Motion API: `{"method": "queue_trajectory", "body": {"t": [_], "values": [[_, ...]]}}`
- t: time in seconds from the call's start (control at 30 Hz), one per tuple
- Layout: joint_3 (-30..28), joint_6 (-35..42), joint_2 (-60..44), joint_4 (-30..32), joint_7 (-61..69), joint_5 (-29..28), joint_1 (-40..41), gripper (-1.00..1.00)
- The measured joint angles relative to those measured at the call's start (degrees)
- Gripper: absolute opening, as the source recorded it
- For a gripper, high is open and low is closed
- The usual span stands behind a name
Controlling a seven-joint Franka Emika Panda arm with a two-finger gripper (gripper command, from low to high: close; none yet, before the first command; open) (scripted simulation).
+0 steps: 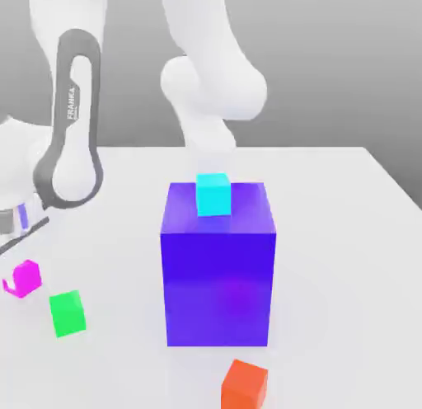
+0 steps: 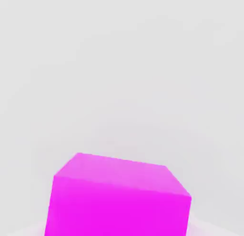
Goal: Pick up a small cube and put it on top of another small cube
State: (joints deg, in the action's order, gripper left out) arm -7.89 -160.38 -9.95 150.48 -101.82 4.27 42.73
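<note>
A small magenta cube (image 1: 23, 277) rests on the white table at the exterior view's far left, and it appears close up in the hand view (image 2: 119, 197). My gripper (image 1: 13, 249) is down at this cube at the frame's left edge, partly cut off. Beside the magenta cube to the exterior view's right lies a small green cube (image 1: 67, 312). A small orange cube (image 1: 245, 384) sits near the front. A small cyan cube (image 1: 213, 194) stands on top of a large blue block (image 1: 218, 275).
The large blue block rises in the middle of the table and the arm's white links (image 1: 206, 77) arch behind it. The white table (image 1: 346, 234) stretches off to the exterior view's right.
</note>
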Motion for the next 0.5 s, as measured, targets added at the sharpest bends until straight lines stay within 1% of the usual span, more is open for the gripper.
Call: {"method": "queue_trajectory", "body": {"t": [0.07, 0.17, 0.23, 0.3, 0.37, 0.4, 0.5], "values": [[1.8, 2.8, 4.2, 1.3, 0.1, -2.1, -2.1, -1.00], [4.7, 6.8, 10.2, 3.3, 1.7, -4.0, -8.2, -1.00], [4.0, 5.3, 9.0, 3.6, 2.3, -4.1, -14.7, -1.00], [2.3, 2.0, 5.6, 3.5, 3.1, -3.1, -12.8, -1.00], [2.6, -1.7, 1.7, 3.3, 4.1, -1.8, -11.8, -1.00], [2.8, -2.8, 0.5, 3.3, 4.5, -1.4, -11.6, 1.00], [2.8, -2.8, 0.5, 3.3, 4.5, -1.4, -11.6, 1.00]]}}
